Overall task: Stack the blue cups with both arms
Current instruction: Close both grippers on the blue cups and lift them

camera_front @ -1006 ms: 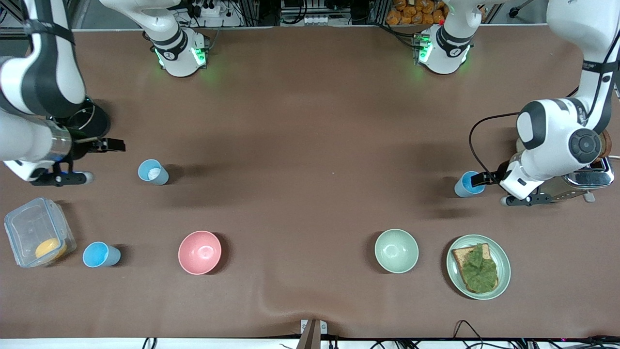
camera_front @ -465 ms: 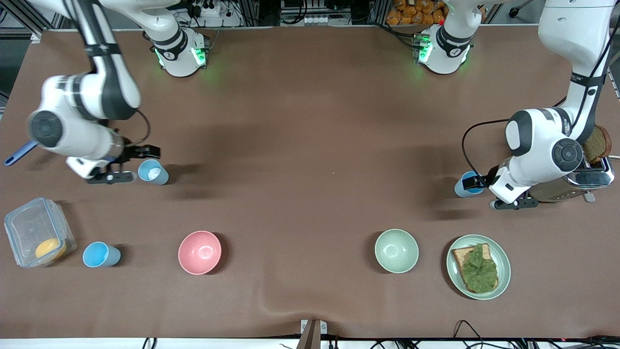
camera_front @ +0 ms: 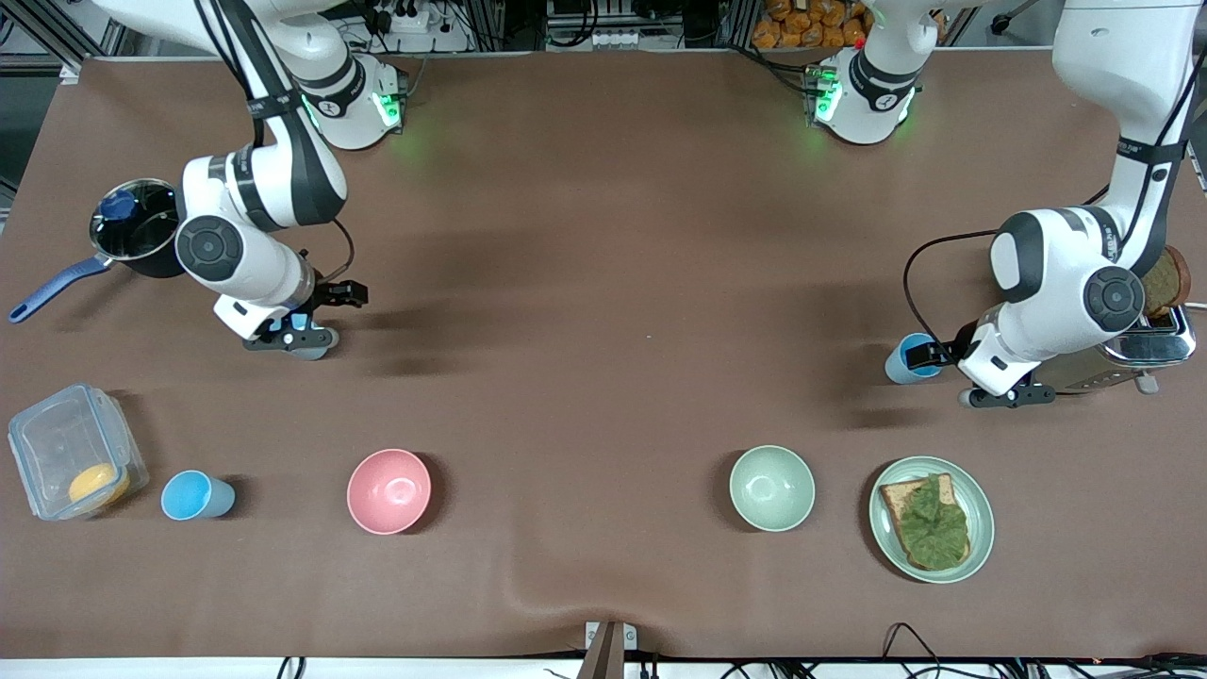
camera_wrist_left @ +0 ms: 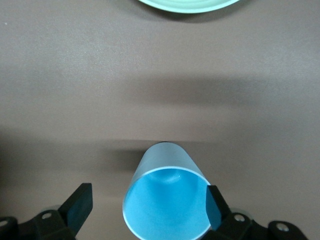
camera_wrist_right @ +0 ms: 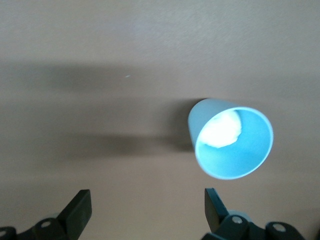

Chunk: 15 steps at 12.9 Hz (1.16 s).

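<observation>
A blue cup (camera_front: 907, 362) stands toward the left arm's end of the table. My left gripper (camera_front: 924, 356) is low at it and open, with the cup (camera_wrist_left: 167, 200) between its fingers and one finger (camera_wrist_left: 214, 204) at the rim. The paler cup with a whitish inside (camera_wrist_right: 231, 144) stands outside my right gripper (camera_wrist_right: 147, 205), beside one finger; this gripper (camera_front: 341, 296) is open and empty. In the front view that cup is mostly hidden under the right hand. A third blue cup (camera_front: 196, 496) stands near the clear container.
A pink bowl (camera_front: 388, 490), a pale green bowl (camera_front: 771, 488) and a green plate (camera_front: 882, 528) with toast and lettuce lie nearer the front camera. A clear container (camera_front: 57, 443), a dark pot (camera_front: 141, 236) and a toaster (camera_front: 1150, 349) stand at the table's ends.
The right arm has swung in from the table's end and its hand now covers the paler cup. The left gripper has stayed open at its cup.
</observation>
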Each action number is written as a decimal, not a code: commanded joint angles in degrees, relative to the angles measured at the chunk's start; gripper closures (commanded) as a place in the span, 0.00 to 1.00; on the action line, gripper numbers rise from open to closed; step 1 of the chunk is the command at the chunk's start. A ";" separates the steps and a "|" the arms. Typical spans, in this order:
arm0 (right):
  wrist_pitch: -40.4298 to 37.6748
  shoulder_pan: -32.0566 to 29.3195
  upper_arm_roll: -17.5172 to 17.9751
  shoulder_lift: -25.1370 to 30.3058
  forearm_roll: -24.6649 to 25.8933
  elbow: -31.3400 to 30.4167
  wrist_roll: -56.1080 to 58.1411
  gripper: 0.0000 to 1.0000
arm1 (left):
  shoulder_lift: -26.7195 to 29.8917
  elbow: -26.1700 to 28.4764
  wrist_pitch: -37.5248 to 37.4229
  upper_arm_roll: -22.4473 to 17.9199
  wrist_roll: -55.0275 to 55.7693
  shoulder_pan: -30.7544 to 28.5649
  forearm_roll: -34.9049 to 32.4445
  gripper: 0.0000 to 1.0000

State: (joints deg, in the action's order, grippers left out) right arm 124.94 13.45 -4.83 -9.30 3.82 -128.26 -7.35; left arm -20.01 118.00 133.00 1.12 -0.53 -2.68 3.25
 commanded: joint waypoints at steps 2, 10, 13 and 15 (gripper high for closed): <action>4.60 -2.64 0.08 -3.88 1.98 -0.06 0.75 0.00 | 1.38 0.66 -2.04 0.02 -1.23 -0.39 -1.40 0.08; 5.14 -4.66 0.26 -6.79 1.63 -0.06 1.19 0.60 | -1.17 0.57 -1.78 0.02 -1.58 -0.30 -1.40 0.88; 4.44 -4.49 0.26 -7.14 1.54 0.72 0.84 1.00 | -1.00 0.22 -1.78 0.02 -1.75 -0.39 -1.40 1.00; 0.51 -4.31 0.17 -7.58 1.54 3.52 1.02 1.00 | -0.39 -0.92 -1.86 0.02 -2.11 -0.30 -1.40 1.00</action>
State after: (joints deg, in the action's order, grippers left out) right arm 128.80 9.61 -5.14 -16.06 4.70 -127.74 -6.17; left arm -21.32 118.18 131.55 1.12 -1.20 -2.85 3.25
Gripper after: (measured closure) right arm 0.934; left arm 0.969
